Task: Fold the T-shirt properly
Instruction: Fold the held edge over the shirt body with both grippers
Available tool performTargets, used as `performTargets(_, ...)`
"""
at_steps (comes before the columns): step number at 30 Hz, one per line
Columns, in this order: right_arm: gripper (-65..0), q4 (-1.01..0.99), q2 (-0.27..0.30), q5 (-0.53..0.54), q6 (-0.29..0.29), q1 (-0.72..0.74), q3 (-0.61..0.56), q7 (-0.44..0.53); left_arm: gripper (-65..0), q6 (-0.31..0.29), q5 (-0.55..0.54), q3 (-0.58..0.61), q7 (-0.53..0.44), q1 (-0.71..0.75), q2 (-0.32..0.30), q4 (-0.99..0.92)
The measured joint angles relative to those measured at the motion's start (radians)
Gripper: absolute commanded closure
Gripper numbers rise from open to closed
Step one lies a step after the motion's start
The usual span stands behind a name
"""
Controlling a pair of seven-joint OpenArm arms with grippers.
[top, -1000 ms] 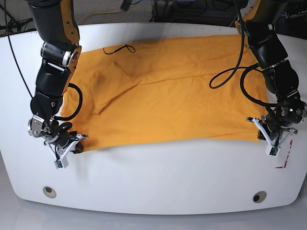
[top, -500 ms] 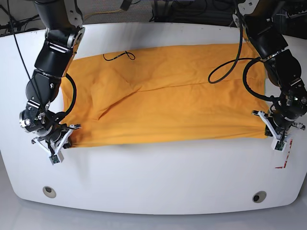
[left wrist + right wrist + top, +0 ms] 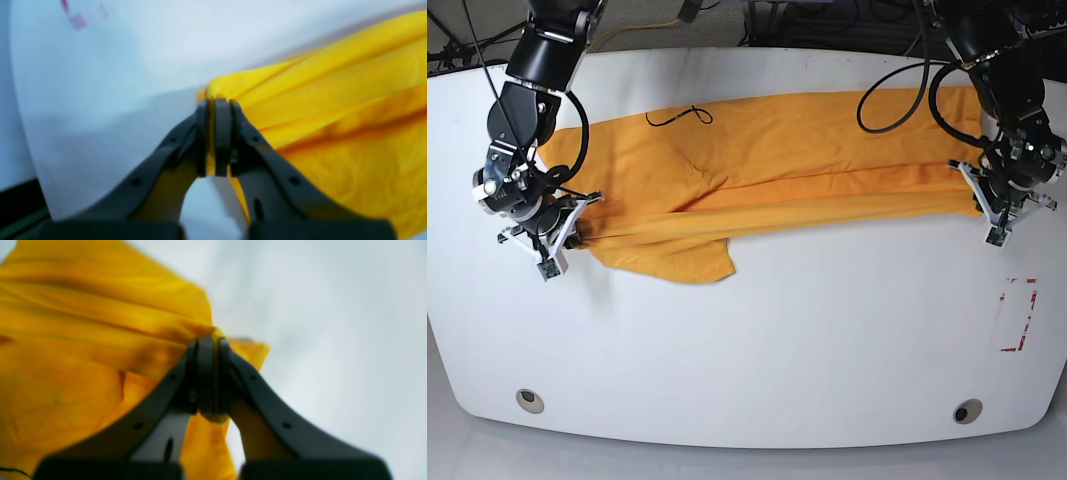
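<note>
Table: I see a wide white table with rounded corners [image 3: 757, 370] filling most of my base view.
Fittings: two small round grey insets [image 3: 529, 400] sit near its front edge, one at each side.
Marking: a red dashed rectangle outline [image 3: 1018, 314] lies on the surface.
Surround: beyond the far edge I see a dark clutter of cables [image 3: 727, 18]; pale grey floor [image 3: 457, 455] below the front edge.
Light: even, soft.

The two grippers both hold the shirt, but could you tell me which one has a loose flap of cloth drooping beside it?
The right gripper: a flap of the T-shirt sags toward the table's near edge beside it, while by the left gripper the hem runs straight.
</note>
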Motion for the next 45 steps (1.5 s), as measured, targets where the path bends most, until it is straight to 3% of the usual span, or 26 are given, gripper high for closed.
performTargets(6, 0.0, 0.003, 0.0, 0.052, -0.003, -0.07, 0.002, 0.002, 0.0, 0.0, 0.0, 0.0, -0.003, 0.079, -0.004, 0.0)
performTargets(8, -5.2, 0.003, -0.004, 0.073, -0.003, -0.09, 0.029, 0.002, -0.8, 0.0, 0.0, 0.002, -0.004, 0.107, -0.009, 0.0)
performTargets(14, -38.0, 0.002, 0.002, 0.068, -0.005, -0.12, 0.089, 0.003, -32.4, 0.0, 0.006, 0.035, -0.005, 0.164, -0.011, 0.001)
performTargets(17, -47.4, 0.02, -0.004, 0.068, -0.005, -0.137, 0.113, -0.01, -37.8, 0.0, 0.004, 0.038, -0.005, 0.169, -0.009, 0.001)
performTargets(22, -48.0, 0.135, -0.007, 0.134, -0.005, -0.116, 0.181, -0.085, -35.6, 0.0, 0.004, 0.032, 0.003, 0.161, -0.01, 0.019)
performTargets(25, -48.0, 0.14, 0.0, 0.15, -0.005, -0.058, 0.191, -0.15, -35.4, 0.001, 0.006, -0.001, 0.005, 0.151, -0.001, 0.124)
performTargets(28, -48.0, 0.109, 0.0, 0.154, -0.005, 0.006, 0.186, -0.148, -35.3, 0.007, 0.006, -0.006, 0.006, 0.132, 0.016, 0.176)
performTargets(32, -48.0, -0.031, 0.003, 0.12, -0.008, 0.109, 0.126, -0.152, -35.1, 0.002, 0.006, 0.002, 0.036, 0.126, 0.043, 0.161)
performTargets(37, -48.0, -0.27, -0.005, 0.075, -0.014, 0.243, 0.077, -0.123, -35.1, 0.004, 0.012, -0.004, 0.032, 0.124, 0.036, 0.095)
performTargets(42, -48.0, -0.484, 0.001, 0.077, -0.011, 0.316, 0.061, -0.008, -35.1, 0.005, 0.01, -0.009, 0.031, 0.143, 0.035, 0.027)
performTargets(45, -48.0, -0.607, 0.003, 0.069, -0.016, 0.343, 0.035, -0.005, -35.1, 0.004, 0.01, -0.009, 0.031, 0.146, 0.028, -0.002)
